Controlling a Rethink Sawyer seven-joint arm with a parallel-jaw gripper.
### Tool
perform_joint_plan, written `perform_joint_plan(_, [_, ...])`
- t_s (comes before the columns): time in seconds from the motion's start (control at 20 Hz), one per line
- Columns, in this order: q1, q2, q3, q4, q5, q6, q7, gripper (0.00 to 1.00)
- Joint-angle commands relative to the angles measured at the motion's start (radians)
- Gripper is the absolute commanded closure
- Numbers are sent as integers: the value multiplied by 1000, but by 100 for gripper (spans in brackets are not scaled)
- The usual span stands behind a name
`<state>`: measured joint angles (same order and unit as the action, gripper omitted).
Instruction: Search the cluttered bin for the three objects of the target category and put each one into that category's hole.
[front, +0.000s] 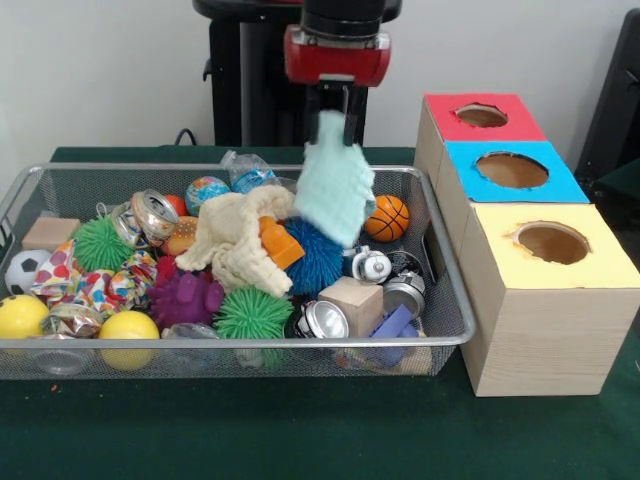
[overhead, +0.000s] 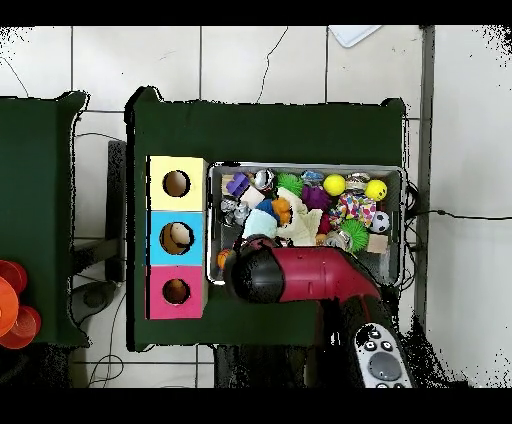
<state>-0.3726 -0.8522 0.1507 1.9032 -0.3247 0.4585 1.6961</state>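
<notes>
Claw (front: 337, 112) pinches a pale mint cloth (front: 334, 190), dangling above the bin (front: 440, 330) on the worktop (front: 300, 430), crowded with spiky balls, cans, blocks. Red-topped hole (front: 481, 115) sits right; no plush animals discernible.

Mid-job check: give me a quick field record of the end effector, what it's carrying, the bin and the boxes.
end effector: above the bin, shut on a pale green cloth
pale green cloth: hanging lifted over the clutter, beside the orange basketball
bin: still full; cream cloth, spiky balls, cans, wooden block
plush animals: none clearly visible in either view
red-topped hole: farthest box in the front view, nothing seen at it
blue-topped hole: something tan shows inside from overhead
yellow-topped hole: nearest box
</notes>
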Motion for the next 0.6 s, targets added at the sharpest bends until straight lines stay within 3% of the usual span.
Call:
perform_joint_plan(0.05, [-81, 66, 126, -79, -104, -85, -99, 0])
perform_joint_plan(0.6, [-133, 56, 173, -87, -196, -20, -150, 0])
